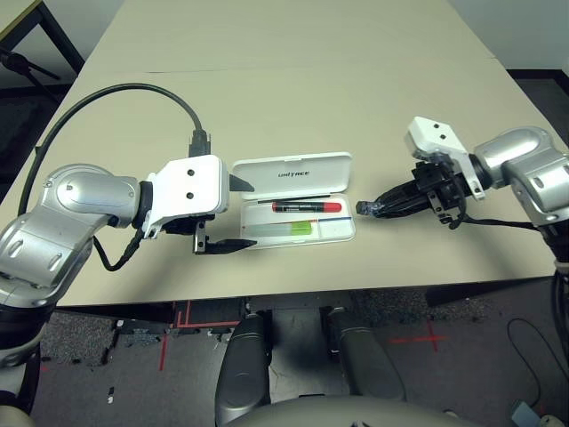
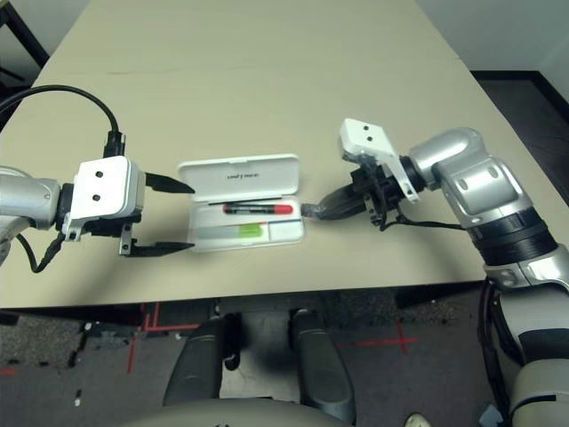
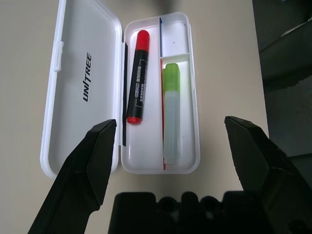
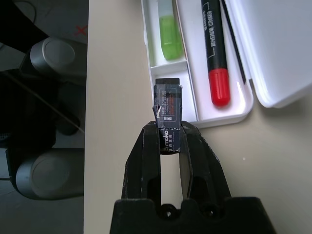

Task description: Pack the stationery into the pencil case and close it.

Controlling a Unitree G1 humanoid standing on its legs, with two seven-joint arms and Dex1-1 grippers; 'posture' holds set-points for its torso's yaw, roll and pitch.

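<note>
White pencil case [image 3: 83, 92] lid reads "UNITREE"; marker [image 3: 136, 78] lettering illegible.

The pencil case [image 1: 293, 200] lies open near the counter's [image 1: 293, 80] front edge, the marker [image 1: 306, 206] and highlighter [image 1: 300, 229] inside it.

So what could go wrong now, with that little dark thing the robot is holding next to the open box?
1. The right gripper pinches the small dark piece only by its end, so it might slip onto the table before reaching the pencil case.
2. The empty small compartment is narrow; the piece could catch on its wall.
3. The open left gripper straddles the case's other end and could nudge it.
</note>
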